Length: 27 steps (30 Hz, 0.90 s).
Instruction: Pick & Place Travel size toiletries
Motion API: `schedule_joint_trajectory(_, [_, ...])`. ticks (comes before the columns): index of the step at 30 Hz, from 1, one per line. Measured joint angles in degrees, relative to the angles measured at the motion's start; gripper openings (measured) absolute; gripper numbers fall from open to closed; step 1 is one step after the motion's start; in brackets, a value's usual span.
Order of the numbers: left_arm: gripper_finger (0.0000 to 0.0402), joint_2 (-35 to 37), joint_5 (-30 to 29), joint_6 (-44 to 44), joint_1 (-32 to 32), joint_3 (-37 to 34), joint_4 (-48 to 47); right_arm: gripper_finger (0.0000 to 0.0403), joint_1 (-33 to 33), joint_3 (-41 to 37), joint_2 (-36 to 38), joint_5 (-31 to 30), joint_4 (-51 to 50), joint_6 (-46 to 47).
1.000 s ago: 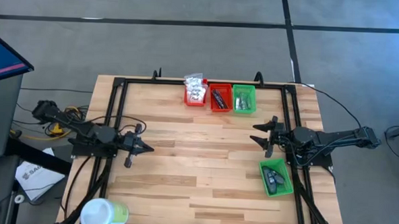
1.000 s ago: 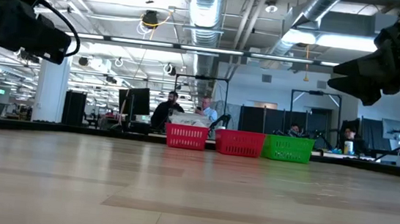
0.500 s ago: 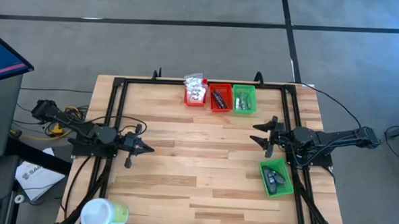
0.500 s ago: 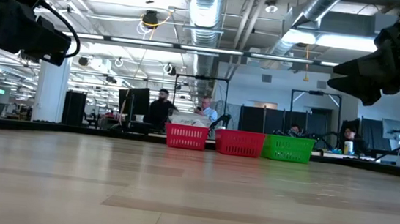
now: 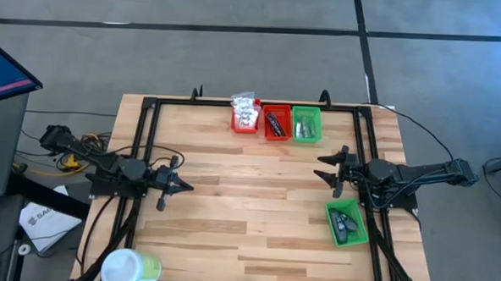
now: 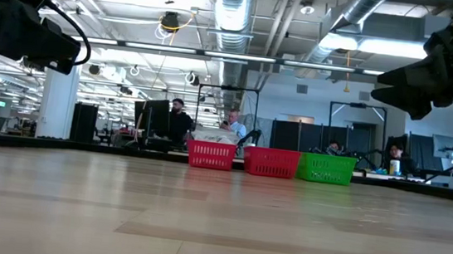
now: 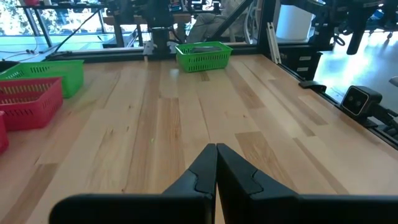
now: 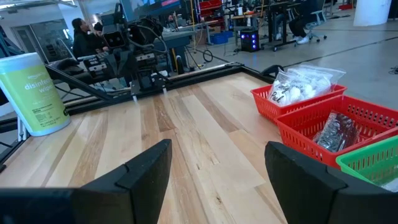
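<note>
Our left gripper (image 5: 183, 185) sits closed and empty at the left side of the table (image 5: 248, 200). Along the far edge we see white packets (image 5: 246, 111) in a red bin (image 5: 244, 123), dark items in the next, a green bin after. Our right gripper (image 5: 328, 171), partly open and empty, lies nearer them, and the green bin of toiletries (image 5: 346, 223) is just beside it.

A grey floor (image 5: 237, 55) crossed by dark lines is seen; silver ducts (image 6: 236, 11) and desks (image 6: 158, 141) are shown beyond
</note>
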<state>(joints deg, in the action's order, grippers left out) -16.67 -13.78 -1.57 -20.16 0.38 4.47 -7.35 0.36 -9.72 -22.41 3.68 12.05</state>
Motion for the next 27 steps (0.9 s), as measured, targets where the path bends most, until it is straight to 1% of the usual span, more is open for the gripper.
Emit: schedule_joint_trajectory(27, [0.0001, 0.0, -0.2, 0.0, 0.0, 0.0, 0.8, 0.0249, 0.0, 0.0, 0.0, 0.0, 0.0, 0.0])
